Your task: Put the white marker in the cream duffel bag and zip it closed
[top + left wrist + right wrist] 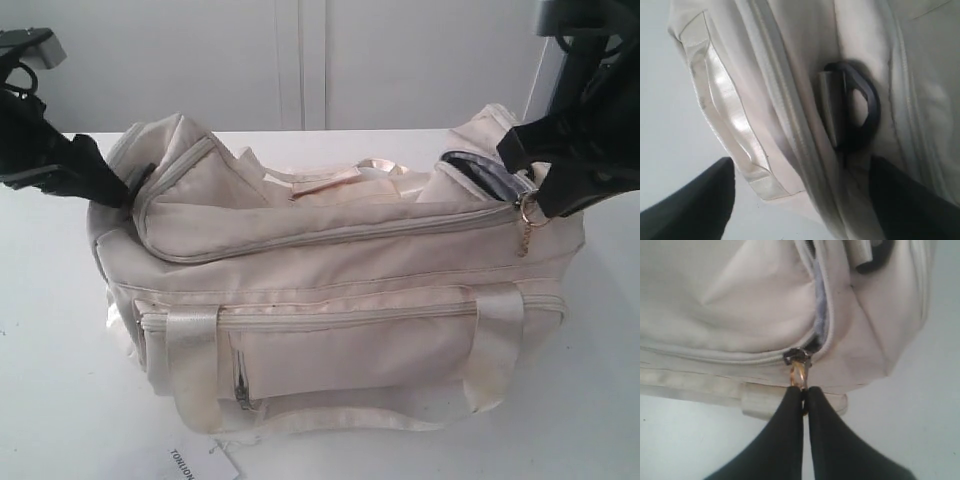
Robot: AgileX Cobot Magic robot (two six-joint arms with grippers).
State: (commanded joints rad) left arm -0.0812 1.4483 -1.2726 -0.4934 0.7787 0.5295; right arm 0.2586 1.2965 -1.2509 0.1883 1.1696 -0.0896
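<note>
The cream bag (330, 250) lies on the white table (60, 380) between the two grippers, with its long side and its front pocket (350, 350) toward the exterior camera. The left gripper (112, 178) is at one end of the bag and the right gripper (803, 391) is at the other end.

The right gripper is closed. Its two black fingers (785, 440) meet at the tips and pinch the gold keyring (798, 376). This keyring hangs from the zip slider (796, 356), which is just beyond the fingertips. On the far side of the slider from this gripper's end, the top zip (330, 235) looks closed. Beside the slider, at the gripper's end, a short gap is open and grey lining (821, 305) shows in it.

The left gripper is open. In its wrist view the two dark fingers (690, 210) stand wide apart, and the end of the bag reaches into the space between them. A strip of bare table shows between one finger and the bag. I cannot tell if the other finger touches the fabric. Just ahead of these fingers a black strap ring (872, 107) is sewn on the bag, and a shiny strap handle (725, 115) runs beside it.

The white marker does not show in any view, so I cannot tell where it is.

A paper tag (195, 462) lies on the table in front of the bag, well apart from both grippers
</note>
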